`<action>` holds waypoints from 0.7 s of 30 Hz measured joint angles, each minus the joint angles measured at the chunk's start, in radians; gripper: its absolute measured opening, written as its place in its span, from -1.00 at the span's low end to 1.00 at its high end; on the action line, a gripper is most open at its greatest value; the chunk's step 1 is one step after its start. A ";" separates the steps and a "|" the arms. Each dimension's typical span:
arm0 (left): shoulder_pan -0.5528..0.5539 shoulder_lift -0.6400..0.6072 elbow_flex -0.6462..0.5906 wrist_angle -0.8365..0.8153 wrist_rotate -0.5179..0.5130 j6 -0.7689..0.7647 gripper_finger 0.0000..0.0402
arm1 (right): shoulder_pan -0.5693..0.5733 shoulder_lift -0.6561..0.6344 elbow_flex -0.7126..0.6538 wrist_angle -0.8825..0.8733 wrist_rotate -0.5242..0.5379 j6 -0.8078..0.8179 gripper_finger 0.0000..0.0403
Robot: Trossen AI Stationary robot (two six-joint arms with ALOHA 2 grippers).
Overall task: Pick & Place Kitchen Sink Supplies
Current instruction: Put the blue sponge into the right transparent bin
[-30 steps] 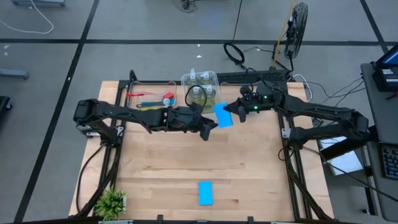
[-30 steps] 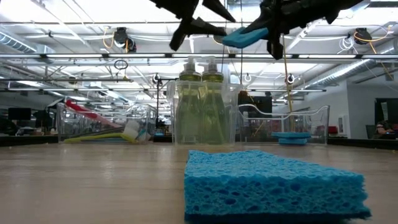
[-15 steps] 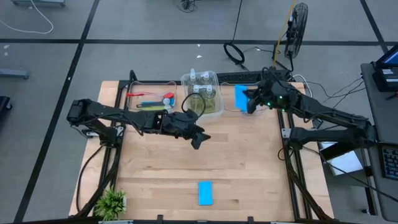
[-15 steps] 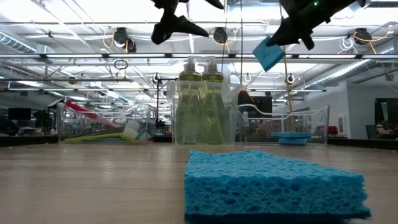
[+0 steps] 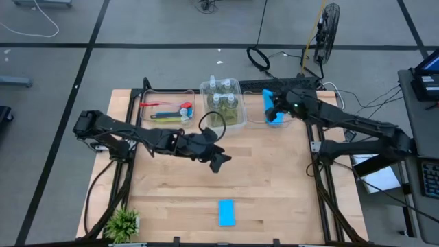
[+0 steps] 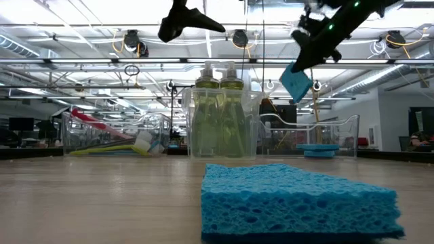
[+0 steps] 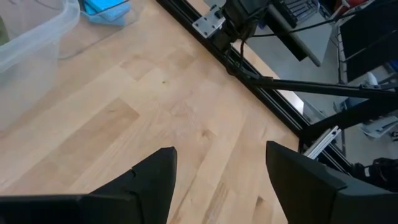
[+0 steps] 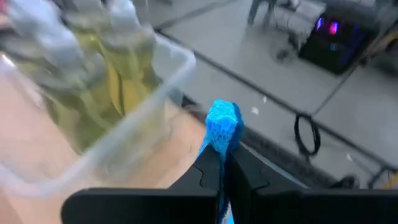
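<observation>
My right gripper (image 6: 304, 59) is shut on a blue sponge (image 6: 296, 81), high above the far-right clear bin (image 6: 342, 132), where another blue sponge (image 6: 319, 147) lies. My left gripper (image 5: 221, 162) hangs open and empty over the middle of the table; in its own view the fingers (image 7: 155, 180) stand wide apart above bare wood. A further blue sponge (image 5: 226, 212) lies flat near the front edge. Bottles of yellow-green liquid (image 6: 219, 115) stand in the middle bin. Brushes (image 5: 164, 110) lie in the far-left bin. My right gripper pinches the sponge between its two fingers, which press on its flat faces near one end (image 8: 221, 144). The fingers slant downward. The sponge sticks out past the fingertips, turned on edge and tilted, hanging clear above the bin.
A small green plant (image 5: 123, 223) sits at the near left corner. Three clear bins line the far edge, and black frame rails (image 5: 319, 171) run along both sides. Open wood lies between the bins and the front sponge.
My right gripper has carried the sponge toward the far right, to above the right bin, and has rolled, so the sponge has gone from lying flat to hanging on edge. My left gripper has drawn away from the sponge toward the near left.
</observation>
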 joint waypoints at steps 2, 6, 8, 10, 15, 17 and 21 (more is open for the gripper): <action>-0.006 0.000 0.000 0.000 -0.008 0.000 0.22 | -0.032 0.041 0.000 -0.002 -0.026 0.013 -1.00; -0.014 0.000 0.000 0.000 -0.008 0.000 0.21 | -0.112 0.106 0.000 0.016 -0.113 0.047 -1.00; -0.015 0.000 0.000 0.000 -0.008 0.010 0.21 | -0.152 0.135 0.000 0.016 -0.152 0.058 -1.00; -0.014 0.000 0.000 0.000 -0.009 0.034 0.21 | -0.191 0.160 0.000 0.017 -0.184 0.066 -1.00; -0.004 0.000 0.000 -0.002 -0.009 0.090 0.21 | -0.278 0.229 0.000 0.043 -0.305 0.092 -1.00; 0.001 0.000 0.000 -0.006 -0.009 0.110 0.21 | -0.300 0.260 0.000 0.054 -0.339 0.112 -1.00; 0.006 0.000 0.000 -0.022 -0.009 0.150 0.21 | -0.326 0.314 0.000 0.093 -0.414 0.138 -1.00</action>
